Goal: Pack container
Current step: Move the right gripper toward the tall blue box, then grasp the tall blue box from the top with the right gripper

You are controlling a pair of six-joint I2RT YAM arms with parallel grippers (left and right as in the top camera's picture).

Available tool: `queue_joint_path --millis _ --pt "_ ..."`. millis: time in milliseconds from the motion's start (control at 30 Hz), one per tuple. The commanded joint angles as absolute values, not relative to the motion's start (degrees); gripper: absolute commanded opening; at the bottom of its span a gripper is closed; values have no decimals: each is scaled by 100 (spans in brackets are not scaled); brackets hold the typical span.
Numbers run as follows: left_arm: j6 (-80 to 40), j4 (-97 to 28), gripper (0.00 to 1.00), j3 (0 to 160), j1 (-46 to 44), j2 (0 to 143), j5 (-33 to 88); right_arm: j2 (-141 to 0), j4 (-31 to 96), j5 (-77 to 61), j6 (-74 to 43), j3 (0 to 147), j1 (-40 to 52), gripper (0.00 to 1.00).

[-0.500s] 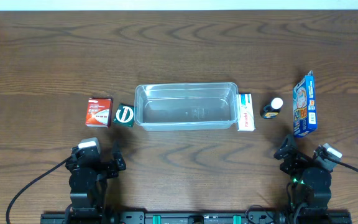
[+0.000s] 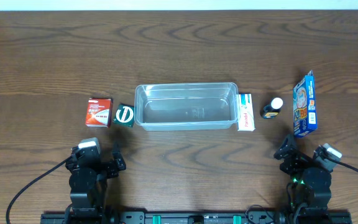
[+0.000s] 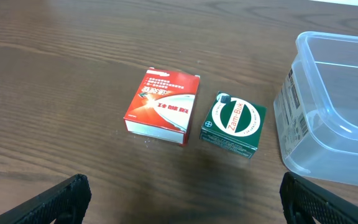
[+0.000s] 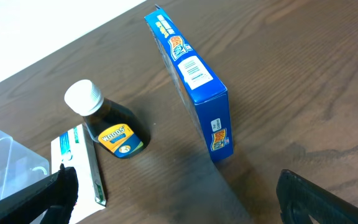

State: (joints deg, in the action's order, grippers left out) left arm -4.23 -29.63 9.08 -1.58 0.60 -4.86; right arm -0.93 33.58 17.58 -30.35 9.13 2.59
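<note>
The clear plastic container (image 2: 186, 106) sits empty at the table's middle; its corner shows in the left wrist view (image 3: 334, 106). A red box (image 2: 99, 112) and a green box (image 2: 124, 115) lie left of it, both in the left wrist view (image 3: 163, 106) (image 3: 233, 124). A white box (image 2: 246, 112), a dark bottle with a white cap (image 2: 272, 108) and a blue carton (image 2: 304, 104) stand to its right, also in the right wrist view (image 4: 79, 163) (image 4: 107, 124) (image 4: 194, 81). My left gripper (image 2: 96, 158) and right gripper (image 2: 300, 155) are open and empty, near the front edge.
The wooden table's far edge (image 2: 179, 11) meets a white strip at the back. Cables run from both wrists outward to the sides.
</note>
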Motion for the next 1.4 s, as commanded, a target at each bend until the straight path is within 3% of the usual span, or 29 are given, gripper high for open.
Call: queue_joint_path --millis 0,600,800,1000,1167,1367 --pt "-368 -2969 98 869 -130 23 -495 -32 3361 1774 -2952 893 226 99" --pt "-368 -2969 98 869 -130 23 -495 -32 3341 1712 -3013 895 226 99" --pt "-368 -2969 98 869 -130 23 -495 -34 3354 438 -3153 878 226 99" --pt "-368 -2969 98 869 -130 23 -495 -187 3179 -69 -2250 1402 226 99" --pt "-368 -2969 98 869 -130 23 -495 -1332 3286 139 -1743 2838 226 99" --pt "-366 -2969 98 869 -130 23 -493 -3865 4265 714 -1647 5022 224 99"
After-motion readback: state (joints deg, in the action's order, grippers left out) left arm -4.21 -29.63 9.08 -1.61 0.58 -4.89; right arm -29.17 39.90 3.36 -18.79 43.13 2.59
